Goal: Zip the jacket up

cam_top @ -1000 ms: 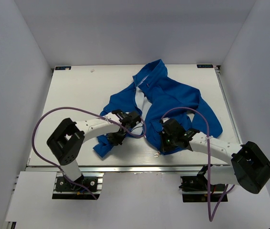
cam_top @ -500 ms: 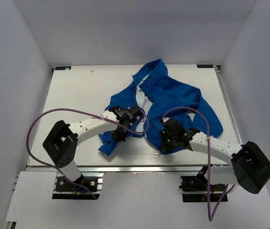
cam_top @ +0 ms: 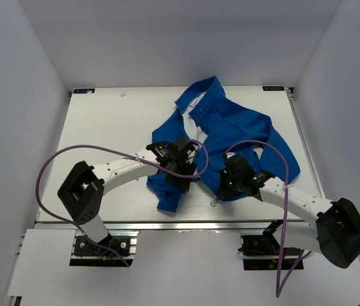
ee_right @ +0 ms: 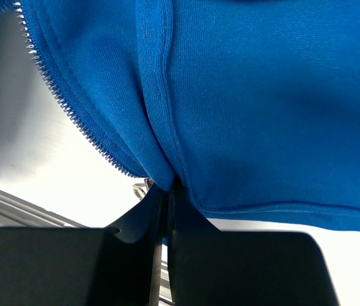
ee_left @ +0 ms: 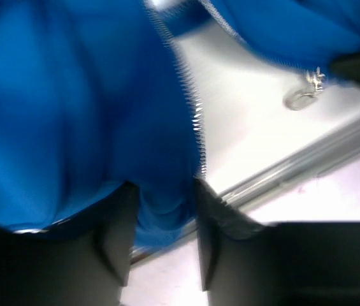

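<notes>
- Jacket (cam_top: 237,124) crumpled on the table (cam_top: 103,127), middle to right, front unzipped.
- Left gripper (ee_left: 164,197) spread around a hanging fold beside the zipper teeth (ee_left: 190,95); view blurred, seemingly not clamping the cloth.
- Right gripper (ee_right: 167,186) pressed together, pinching the jacket's lower hem corner by the zipper edge.

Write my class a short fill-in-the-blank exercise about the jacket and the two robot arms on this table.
1. The jacket is ___ in colour.
2. It lies on a table whose top is ___.
3. The fingers of the ___ arm are shut on the jacket's hem.
4. The jacket's front is ___, its zipper teeth not joined.

Missing words: blue; white; right; open
</notes>
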You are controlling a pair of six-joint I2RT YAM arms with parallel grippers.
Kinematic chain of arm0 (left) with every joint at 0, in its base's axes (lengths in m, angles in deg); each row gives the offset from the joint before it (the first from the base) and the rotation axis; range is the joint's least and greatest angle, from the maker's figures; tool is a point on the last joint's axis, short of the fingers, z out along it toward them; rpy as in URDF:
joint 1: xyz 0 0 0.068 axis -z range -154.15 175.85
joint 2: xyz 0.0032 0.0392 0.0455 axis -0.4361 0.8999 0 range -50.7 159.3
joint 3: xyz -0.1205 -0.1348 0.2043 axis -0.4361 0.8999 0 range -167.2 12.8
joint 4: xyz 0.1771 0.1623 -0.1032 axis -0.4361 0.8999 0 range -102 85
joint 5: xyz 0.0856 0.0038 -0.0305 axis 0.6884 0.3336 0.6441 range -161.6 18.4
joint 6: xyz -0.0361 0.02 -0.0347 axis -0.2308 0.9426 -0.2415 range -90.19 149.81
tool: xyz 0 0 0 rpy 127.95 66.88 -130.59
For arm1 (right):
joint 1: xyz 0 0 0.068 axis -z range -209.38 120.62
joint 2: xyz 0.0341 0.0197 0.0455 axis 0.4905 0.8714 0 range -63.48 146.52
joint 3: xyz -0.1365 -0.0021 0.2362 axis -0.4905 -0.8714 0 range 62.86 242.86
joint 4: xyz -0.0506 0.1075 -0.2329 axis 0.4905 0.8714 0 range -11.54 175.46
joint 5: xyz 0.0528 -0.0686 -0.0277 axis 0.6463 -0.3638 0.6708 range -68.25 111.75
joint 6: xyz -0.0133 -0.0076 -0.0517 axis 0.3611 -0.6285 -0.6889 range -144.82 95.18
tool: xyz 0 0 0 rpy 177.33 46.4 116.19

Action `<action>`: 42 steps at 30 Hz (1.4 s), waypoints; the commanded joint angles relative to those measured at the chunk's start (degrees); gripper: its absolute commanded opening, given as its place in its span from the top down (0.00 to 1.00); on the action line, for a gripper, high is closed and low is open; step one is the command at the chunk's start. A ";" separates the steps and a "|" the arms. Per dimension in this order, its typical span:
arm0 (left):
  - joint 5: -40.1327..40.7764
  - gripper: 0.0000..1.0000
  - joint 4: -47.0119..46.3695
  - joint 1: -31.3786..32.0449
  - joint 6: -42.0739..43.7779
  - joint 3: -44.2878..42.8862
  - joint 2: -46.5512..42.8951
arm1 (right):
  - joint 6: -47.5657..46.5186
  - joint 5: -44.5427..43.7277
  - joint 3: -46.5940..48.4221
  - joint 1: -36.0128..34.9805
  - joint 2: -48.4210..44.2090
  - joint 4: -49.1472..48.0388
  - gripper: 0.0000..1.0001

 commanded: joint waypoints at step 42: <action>10.23 1.00 -23.24 2.43 -8.58 6.07 -17.67 | 2.35 16.77 2.64 5.20 -9.10 -15.38 1.00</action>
